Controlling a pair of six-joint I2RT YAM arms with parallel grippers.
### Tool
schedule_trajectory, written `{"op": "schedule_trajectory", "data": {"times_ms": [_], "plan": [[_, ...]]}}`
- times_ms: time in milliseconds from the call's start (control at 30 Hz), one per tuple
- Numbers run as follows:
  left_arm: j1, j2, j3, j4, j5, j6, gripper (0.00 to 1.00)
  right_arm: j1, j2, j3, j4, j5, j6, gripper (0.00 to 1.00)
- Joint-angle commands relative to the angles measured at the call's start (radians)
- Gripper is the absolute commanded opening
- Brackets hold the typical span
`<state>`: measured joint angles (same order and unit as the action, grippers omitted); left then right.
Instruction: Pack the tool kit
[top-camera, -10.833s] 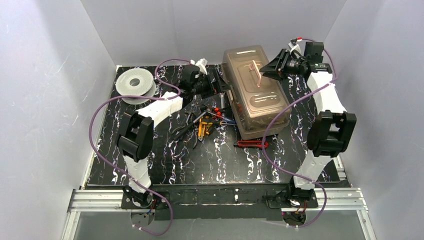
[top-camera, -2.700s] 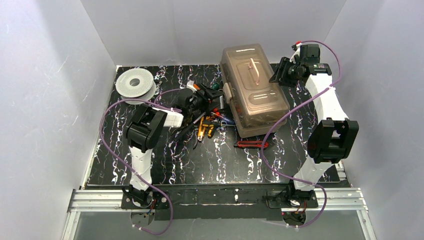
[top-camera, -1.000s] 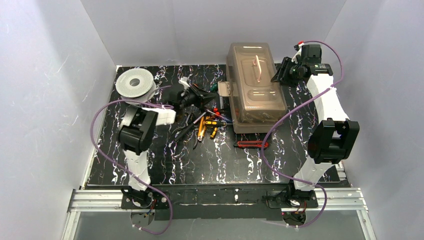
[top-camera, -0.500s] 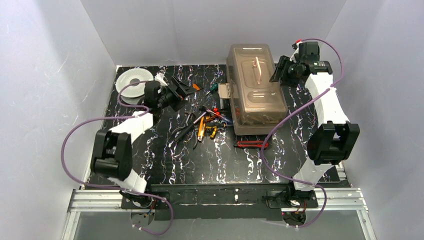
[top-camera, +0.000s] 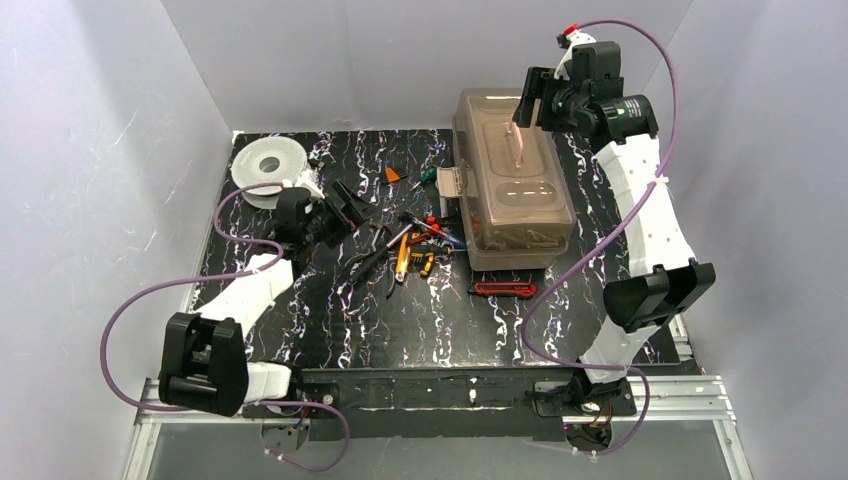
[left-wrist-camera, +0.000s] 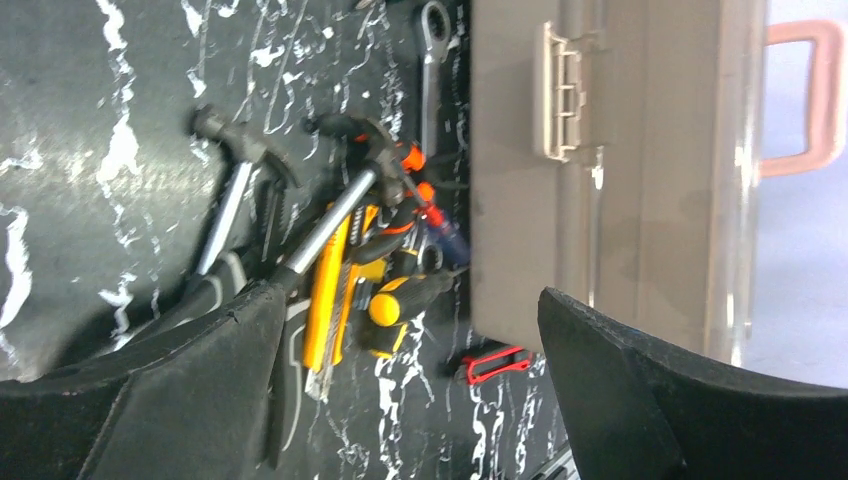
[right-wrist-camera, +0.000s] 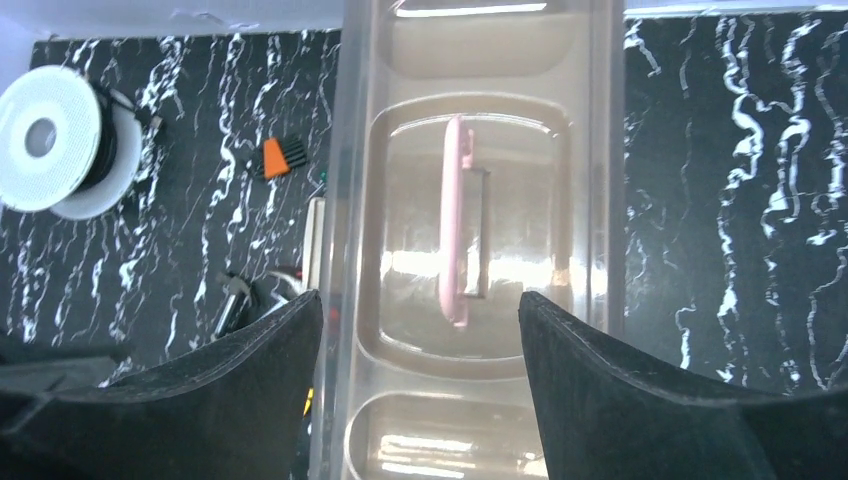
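The tan toolbox (top-camera: 512, 195) stands at the back right with its smoky lid (right-wrist-camera: 480, 100) down and its pale pink handle (right-wrist-camera: 457, 230) on top. Loose tools (top-camera: 405, 245) lie in a heap against its left side: a hammer (left-wrist-camera: 225, 130), a silver wrench (left-wrist-camera: 432, 60), a yellow knife (left-wrist-camera: 328, 290) and screwdrivers. A red tool (top-camera: 503, 289) lies in front of the box. My left gripper (top-camera: 345, 205) hovers left of the heap, open and empty (left-wrist-camera: 410, 300). My right gripper (top-camera: 530, 100) hangs above the box's far end, open and empty (right-wrist-camera: 420, 300).
A round grey-white spool (top-camera: 268, 166) sits at the back left, close behind my left arm. A small orange piece (top-camera: 392, 174) lies on the black marbled table (top-camera: 330, 320) left of the box's side latch (left-wrist-camera: 562, 90). White walls close in on three sides.
My left gripper has opened and drawn back leftward from the heap beside the toolbox. My right gripper has risen above the lid's far end and spread wider.
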<state>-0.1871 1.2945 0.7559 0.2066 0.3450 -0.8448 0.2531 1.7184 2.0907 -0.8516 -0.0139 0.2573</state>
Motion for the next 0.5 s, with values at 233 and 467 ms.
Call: {"op": "schedule_trajectory", "data": {"times_ms": [233,467], "plan": [[-0.001,-0.115,-0.083,0.04,-0.014,0.04,0.98,0.032,0.2,0.206,-0.103,0.17,-0.053,0.74],[-0.004,-0.048,-0.069,0.085,0.035,0.019,0.98,0.032,0.211,0.173,-0.086,0.158,-0.054,0.52]]}}
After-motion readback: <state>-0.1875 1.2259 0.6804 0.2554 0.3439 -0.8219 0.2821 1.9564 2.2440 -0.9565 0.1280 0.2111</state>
